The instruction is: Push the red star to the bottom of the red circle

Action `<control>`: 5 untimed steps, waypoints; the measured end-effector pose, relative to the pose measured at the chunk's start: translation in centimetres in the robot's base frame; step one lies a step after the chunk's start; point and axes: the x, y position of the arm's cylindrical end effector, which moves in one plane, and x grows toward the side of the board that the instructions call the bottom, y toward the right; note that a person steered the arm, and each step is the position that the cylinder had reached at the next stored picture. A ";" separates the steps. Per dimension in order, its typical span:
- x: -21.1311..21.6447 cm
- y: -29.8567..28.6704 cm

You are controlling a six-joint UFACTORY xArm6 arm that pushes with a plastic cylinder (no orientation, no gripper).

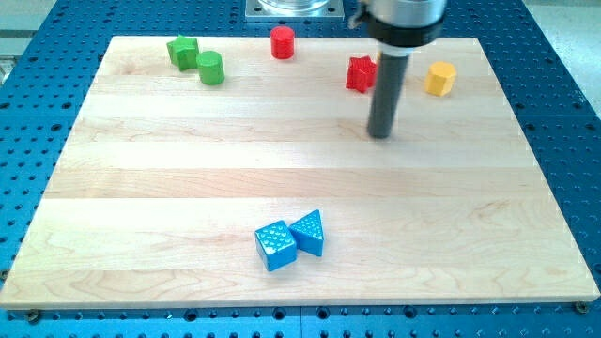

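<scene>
Approach step: red star [361, 73] near bench [141, 197] top, well right of red circle [283, 42]. My tip [379, 134] just below-right of star. No gripper fitted. Next: round star's right, shove leftward.

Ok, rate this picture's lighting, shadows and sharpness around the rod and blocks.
Camera view: even, soft light on the wooden board, no strong glare. My tip casts only a faint shadow and doesn't hide the red star. The red circle and blue blocks look sharp; the rod's top is cropped.
</scene>
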 end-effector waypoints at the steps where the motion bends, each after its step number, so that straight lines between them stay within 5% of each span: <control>1: -2.9 4.3; 2: -7.1 4.2; 4: -8.4 0.3; 5: -10.9 -11.5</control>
